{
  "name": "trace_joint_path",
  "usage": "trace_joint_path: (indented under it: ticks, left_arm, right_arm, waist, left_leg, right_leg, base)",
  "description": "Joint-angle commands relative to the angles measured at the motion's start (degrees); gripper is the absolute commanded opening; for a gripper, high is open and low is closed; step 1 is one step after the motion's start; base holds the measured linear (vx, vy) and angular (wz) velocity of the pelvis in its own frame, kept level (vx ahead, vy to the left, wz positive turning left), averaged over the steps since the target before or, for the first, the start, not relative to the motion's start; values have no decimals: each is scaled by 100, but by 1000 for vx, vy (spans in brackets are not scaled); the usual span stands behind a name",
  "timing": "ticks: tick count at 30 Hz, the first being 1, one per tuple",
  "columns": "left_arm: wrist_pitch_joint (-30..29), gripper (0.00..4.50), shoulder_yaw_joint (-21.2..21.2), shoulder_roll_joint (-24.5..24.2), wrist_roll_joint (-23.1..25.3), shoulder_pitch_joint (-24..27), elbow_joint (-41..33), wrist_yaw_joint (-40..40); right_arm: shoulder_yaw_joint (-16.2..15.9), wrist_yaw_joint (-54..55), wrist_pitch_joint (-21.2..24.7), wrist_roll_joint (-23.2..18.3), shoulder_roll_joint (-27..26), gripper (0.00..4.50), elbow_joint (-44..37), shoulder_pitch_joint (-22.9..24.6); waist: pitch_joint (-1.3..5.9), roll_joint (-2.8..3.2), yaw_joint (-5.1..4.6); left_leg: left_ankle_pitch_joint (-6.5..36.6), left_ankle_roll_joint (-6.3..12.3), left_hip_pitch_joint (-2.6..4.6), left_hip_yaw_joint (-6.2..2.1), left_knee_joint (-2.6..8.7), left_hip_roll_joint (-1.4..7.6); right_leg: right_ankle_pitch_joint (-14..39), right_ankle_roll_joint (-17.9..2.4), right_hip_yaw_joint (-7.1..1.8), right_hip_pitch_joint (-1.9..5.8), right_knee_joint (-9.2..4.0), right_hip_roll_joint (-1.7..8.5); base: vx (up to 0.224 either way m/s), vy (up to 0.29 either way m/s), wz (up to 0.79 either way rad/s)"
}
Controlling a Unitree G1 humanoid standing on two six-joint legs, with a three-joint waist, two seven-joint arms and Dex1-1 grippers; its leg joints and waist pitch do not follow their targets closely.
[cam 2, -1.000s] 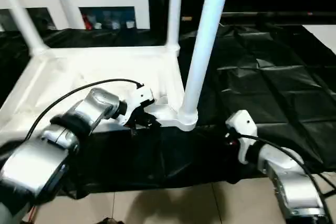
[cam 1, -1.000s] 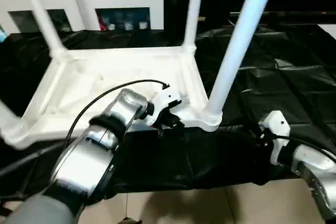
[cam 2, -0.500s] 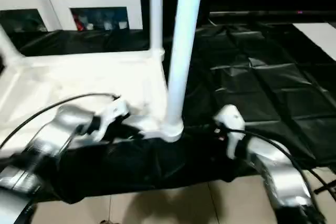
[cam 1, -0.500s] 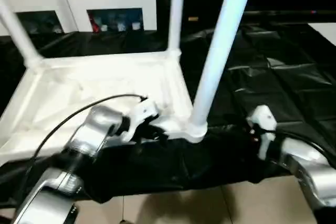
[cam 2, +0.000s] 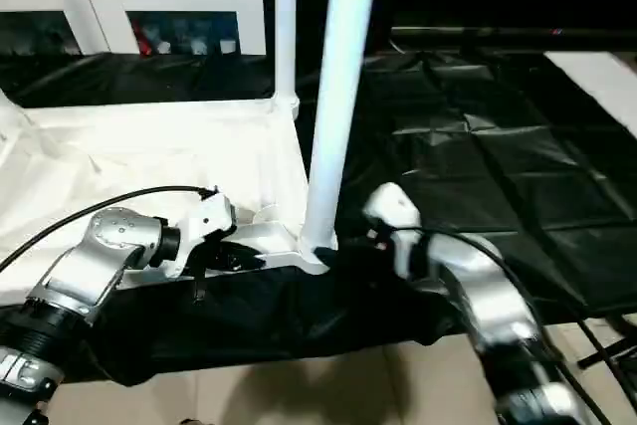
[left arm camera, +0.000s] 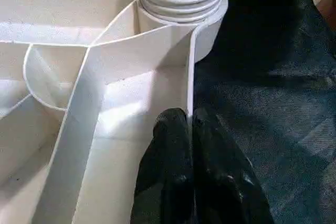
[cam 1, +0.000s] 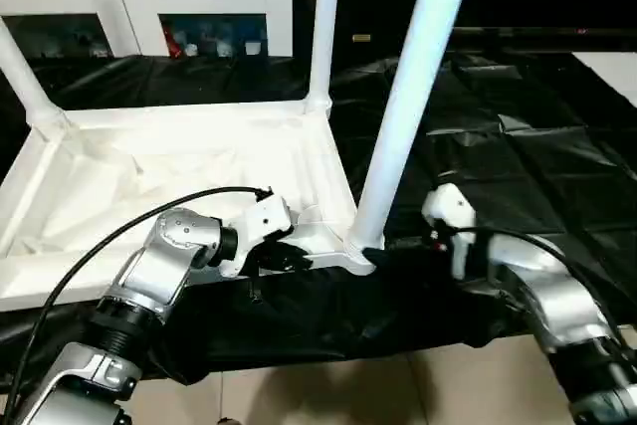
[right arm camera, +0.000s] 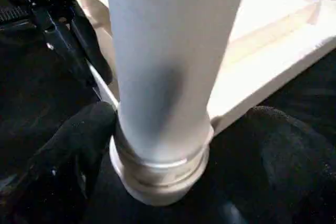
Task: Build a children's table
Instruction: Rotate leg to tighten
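Near corner leg stands upright in its socket, base betw the right gripper fingers, spread wide either side, not yet closed on it. Left gripper pinched shut on the tabletop rim wall just beside that socket; other legs stand further back

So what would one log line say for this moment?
left hand: shut on tabletop rim | right hand: open around near leg base

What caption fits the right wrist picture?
Open right gripper straddles the upright white tube leg at the white plastic tabletop corner.
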State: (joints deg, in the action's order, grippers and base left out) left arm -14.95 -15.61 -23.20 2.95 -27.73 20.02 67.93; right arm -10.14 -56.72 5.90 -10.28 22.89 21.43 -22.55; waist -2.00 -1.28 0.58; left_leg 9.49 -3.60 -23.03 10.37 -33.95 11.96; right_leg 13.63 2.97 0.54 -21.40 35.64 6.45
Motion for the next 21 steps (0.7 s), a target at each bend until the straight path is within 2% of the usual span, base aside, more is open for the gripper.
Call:
trace_joint_path:
  ticks: [1,2,5,8,9,14,15,21]
  left_arm:
    - [-106,0,-103,86,-119,178,149,1]
    - [-87,0,-99,91,-139,172,164,5]
    - [-82,0,-105,85,-154,178,165,22]
    - [-87,0,-128,59,-157,171,169,54]
    - [-83,0,-133,51,-157,170,171,61]
    - [-62,0,-142,12,-162,125,232,137]
    - [-57,0,-148,7,-157,121,239,145]
    - [-102,0,-89,38,-191,71,325,84]
  right_arm:
    - [-35,6,-182,136,-12,421,305,-160]
    - [-52,-56,-278,153,-49,421,487,-244]
    - [-78,-113,-379,191,-80,385,653,-310]
    - [-99,-187,-447,191,-118,366,827,-379]
    - [-107,-193,-487,206,-128,343,877,-397]
    - [-149,-253,-668,244,-199,318,1241,-538]
    - [-148,-261,-677,244,-207,299,1269,-551]
    - [-109,-258,-748,253,-305,271,1533,-635]
  waist:
    - [326,-113,57]
    - [322,-99,61]
    - [316,-126,57]
    - [323,-129,64]
    - [323,-143,64]
    - [317,-124,49]
    - [320,-127,44]
    - [323,-123,45]
  left_leg:
    - [688,572,125,47,350,55]
    - [678,608,122,48,349,52]
    - [788,595,123,50,351,58]
    - [781,586,128,44,353,60]
    - [775,591,125,45,353,59]
    - [952,516,134,37,369,63]
    - [968,504,132,37,370,63]
    - [983,478,137,35,375,66]
  right_leg:
    - [-347,-1594,-12,151,-324,23]
    - [-363,-1614,-11,147,-324,25]
    - [-217,-1621,-15,139,-331,30]
    - [-248,-1614,-16,144,-323,24]
    - [-267,-1611,-15,145,-324,23]
    - [-64,-1612,-14,128,-339,25]
    - [-54,-1616,-14,129,-340,25]
    - [-115,-1639,-13,130,-335,24]
  base:
    - [0,0,0]
    - [0,0,0]
    - [0,0,0]
    - [0,0,0]
    - [0,0,0]
    - [0,0,0]
    - [0,0,0]
    - [0,0,0]
